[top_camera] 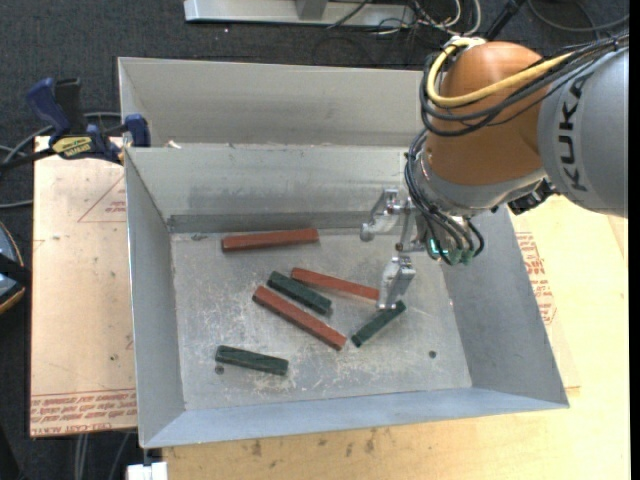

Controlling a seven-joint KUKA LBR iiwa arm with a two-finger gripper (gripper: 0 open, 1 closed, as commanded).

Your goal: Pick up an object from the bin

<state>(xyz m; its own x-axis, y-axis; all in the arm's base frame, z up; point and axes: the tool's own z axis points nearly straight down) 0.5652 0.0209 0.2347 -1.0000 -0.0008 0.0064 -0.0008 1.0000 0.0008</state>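
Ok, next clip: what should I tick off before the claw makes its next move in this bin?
1. Claw open: ok, its fingers stand apart.
2. Nothing caught between the fingers: ok.
3. A thing close by: ok, a short dark green bar lies just below the lower finger.
4. Fingers round that bar: not ok, it lies outside the gap.
5. Clear of the thin red bar ending beside the lower finger: cannot tell.
6. Height above the bin floor: cannot tell.

The bin [300,103] is showing scuffed, dull grey metal; the red bars [270,239] and green bars [252,361] are looking matt, the orange cover [490,108] glossy.
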